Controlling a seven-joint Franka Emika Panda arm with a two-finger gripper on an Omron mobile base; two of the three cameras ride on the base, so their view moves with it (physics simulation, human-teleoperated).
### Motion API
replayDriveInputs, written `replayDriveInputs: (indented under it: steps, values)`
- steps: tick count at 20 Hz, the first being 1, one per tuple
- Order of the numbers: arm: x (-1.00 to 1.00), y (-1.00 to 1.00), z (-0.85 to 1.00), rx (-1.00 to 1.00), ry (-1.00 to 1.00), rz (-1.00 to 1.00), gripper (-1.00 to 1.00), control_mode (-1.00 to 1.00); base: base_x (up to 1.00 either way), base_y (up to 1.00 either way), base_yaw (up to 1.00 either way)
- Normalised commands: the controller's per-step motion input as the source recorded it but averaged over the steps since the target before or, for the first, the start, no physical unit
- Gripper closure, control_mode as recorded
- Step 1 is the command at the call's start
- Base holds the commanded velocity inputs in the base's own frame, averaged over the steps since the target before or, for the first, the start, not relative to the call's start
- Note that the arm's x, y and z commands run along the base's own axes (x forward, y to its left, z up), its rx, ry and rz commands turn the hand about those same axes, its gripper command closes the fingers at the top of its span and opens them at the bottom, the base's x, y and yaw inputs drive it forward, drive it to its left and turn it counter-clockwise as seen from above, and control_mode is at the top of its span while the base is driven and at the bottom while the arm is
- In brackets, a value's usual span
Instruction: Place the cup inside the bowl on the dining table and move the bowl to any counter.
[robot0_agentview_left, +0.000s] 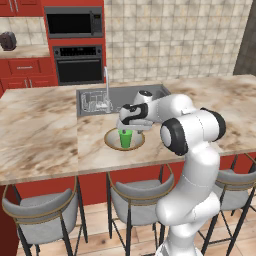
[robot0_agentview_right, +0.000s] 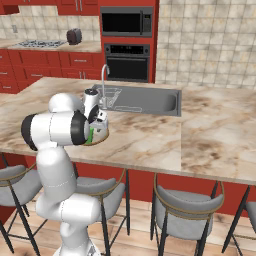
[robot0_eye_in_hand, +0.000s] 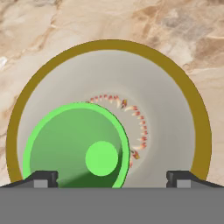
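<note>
The green cup stands upright inside the bowl on the dining table, just in front of the sink. My gripper is off to one side of the cup's centre, open, with the cup's rim between its fingers. In the hand view I look down into the cup, which sits left of centre on the bowl's beige-grey inside. The gripper has its fingertips set wide apart, one on either side of the cup's rim. From the right, my arm hides most of the bowl and leaves a sliver of the cup.
A steel sink with a faucet lies just behind the bowl. Grey stools line the table's near edge. A counter over red drawers runs along the back left wall, beside a built-in oven.
</note>
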Motion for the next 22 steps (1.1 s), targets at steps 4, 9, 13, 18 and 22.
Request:
replayDriveInputs:
  steps: [4,9,13,18,22]
  values:
    - [-0.34,0.00,0.31,0.01,-0.10,0.00,-1.00,-1.00,0.00,0.00,0.00]
    - [-0.22,-0.05,0.26,0.01,-0.08,0.00,-1.00,-1.00,0.00,0.00,0.00]
    - [-0.15,-0.19,0.28,0.00,-0.05,0.01,-1.00,-1.00,0.00,0.00,0.00]
    - [-0.09,-0.36,0.24,0.00,0.00,0.00,-1.00,-1.00,0.00,0.00,0.00]
    - [0.00,-0.44,0.08,0.00,0.00,0.00,-1.00,-1.00,0.00,0.00,0.00]
